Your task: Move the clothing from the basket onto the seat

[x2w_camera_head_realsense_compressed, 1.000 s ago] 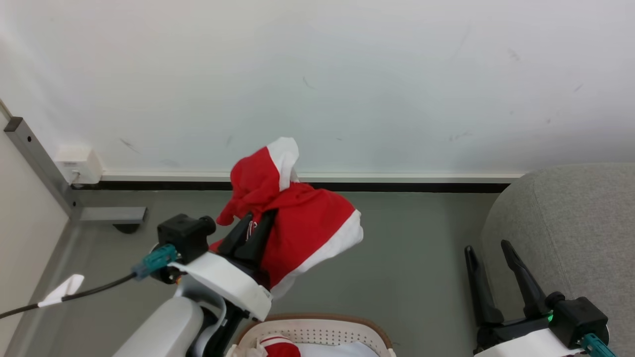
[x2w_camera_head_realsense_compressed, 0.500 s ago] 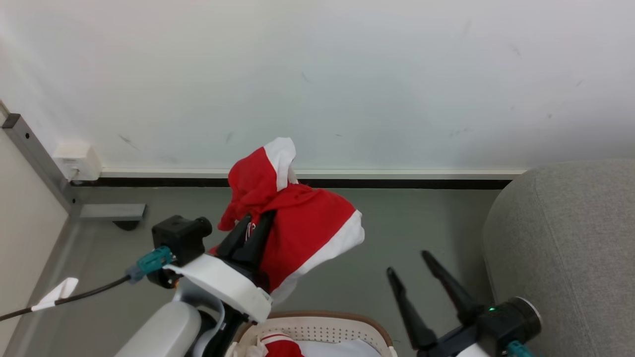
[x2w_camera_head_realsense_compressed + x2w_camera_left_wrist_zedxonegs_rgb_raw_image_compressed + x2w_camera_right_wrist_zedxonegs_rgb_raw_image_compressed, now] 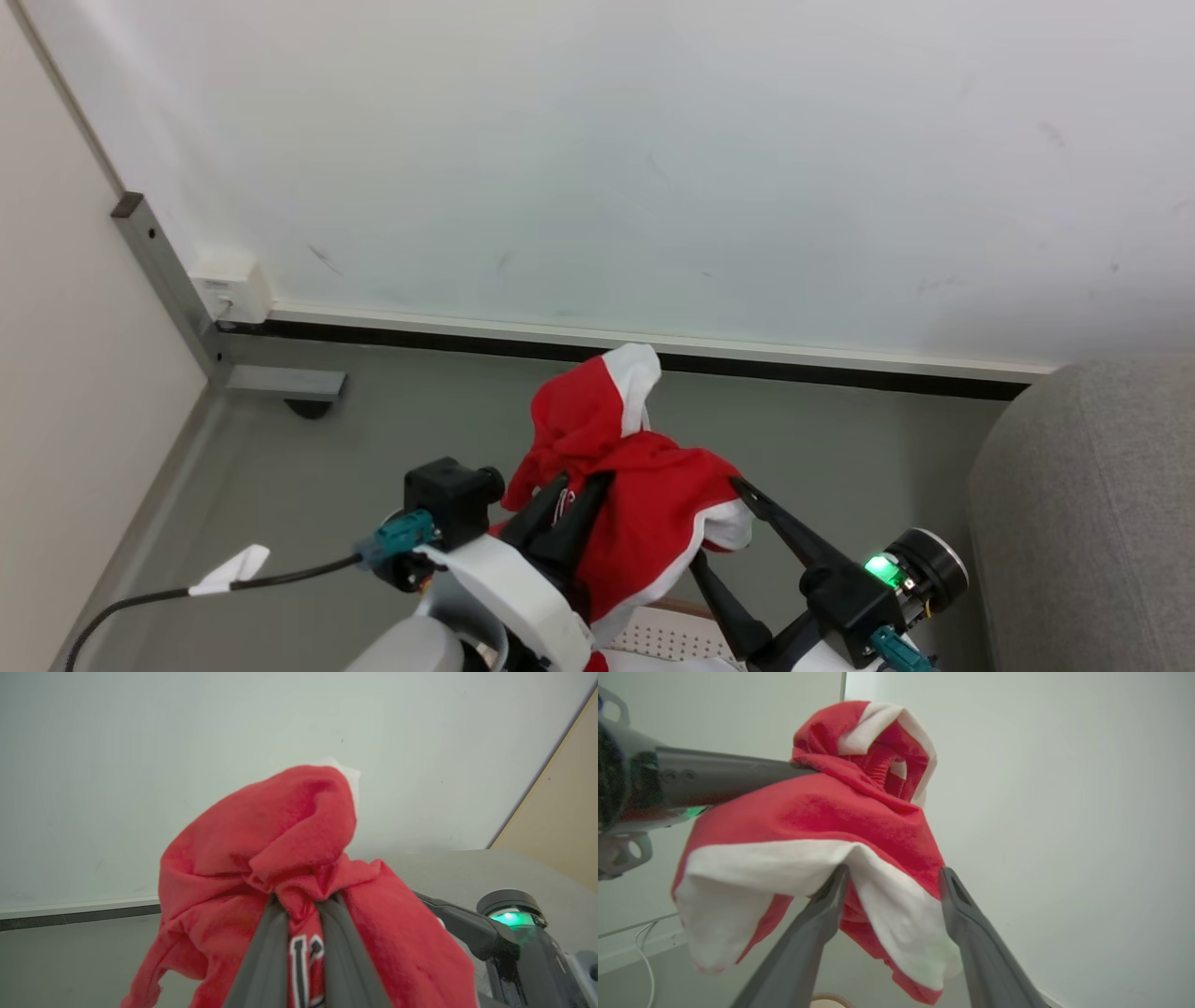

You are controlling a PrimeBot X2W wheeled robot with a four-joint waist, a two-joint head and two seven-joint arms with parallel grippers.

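Bunched red white-hemmed clothing (image 3: pixel 653 471) pinched in left gripper (image 3: pixel 581 483); right gripper (image 3: pixel 894 870) spread, perhaps touching.

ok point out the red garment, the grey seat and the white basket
red white-trimmed soft garment (image 3: pixel 653 509): head view, red middle fold
grey woven-fabric padded seat (image 3: pixel 1092 504): head view, grey fabric surface
white perforated plastic basket (image 3: pixel 665 640): head view, perforated wall
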